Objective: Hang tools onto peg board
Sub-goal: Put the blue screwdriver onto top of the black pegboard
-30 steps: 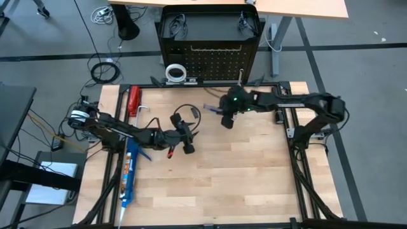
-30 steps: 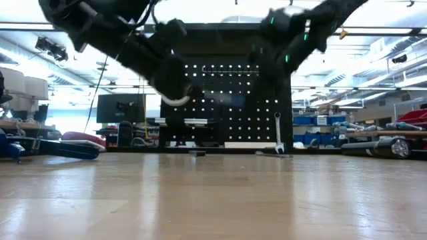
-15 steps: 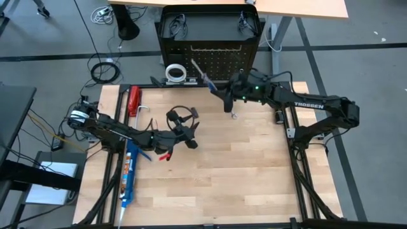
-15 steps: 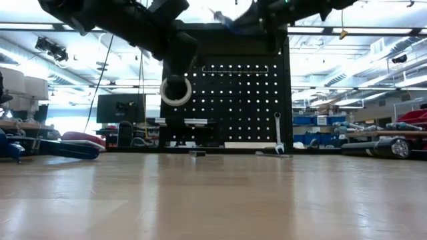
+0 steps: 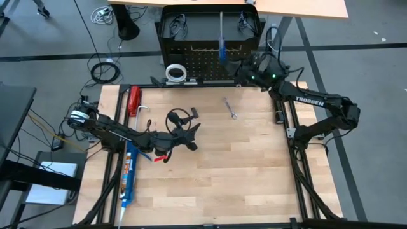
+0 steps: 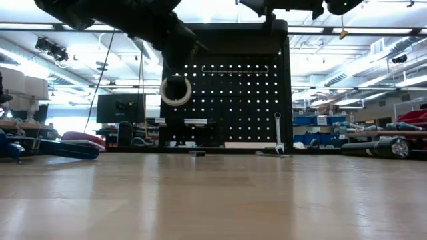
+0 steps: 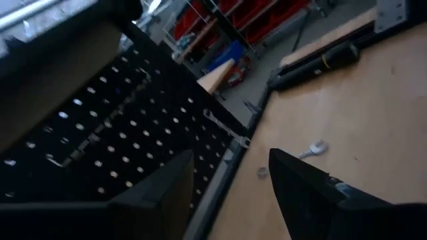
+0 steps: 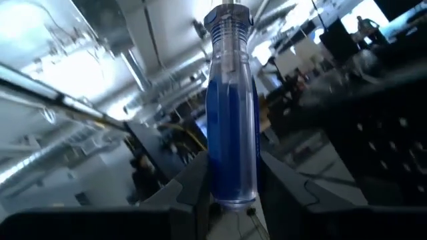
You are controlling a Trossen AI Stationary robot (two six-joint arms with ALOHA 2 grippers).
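On the left of the counter (image 5: 210,165), the left gripper (image 5: 189,135) hovers well above the boards near a small dark block. Over the last second it has risen a little. Its fingers (image 7: 300,183) stand open with nothing between them. The left arm is stretched nearly flat, reaching in from the counter's left edge, past the blue caulking gun (image 5: 129,173) and the red-handled tool (image 5: 133,100).

Farther right, a white tape roll (image 5: 175,71) already hangs on the peg board (image 5: 216,60), and a silver wrench (image 5: 230,108) lies loose on the wood, well apart from both arms.

The bigger change is on the right. A second ago the right gripper (image 5: 236,71) was over the middle of the counter; it has since swung up to the board, carrying the blue-handled screwdriver (image 5: 221,46). Its fingers (image 8: 200,190) are clamped on the handle's lower end, shaft pointing away from the counter along the board's face. The right arm reaches from the counter's right edge, elbow bent, wrist at the board's right side. By my reading the tool is near a peg, but it is not yet hung.
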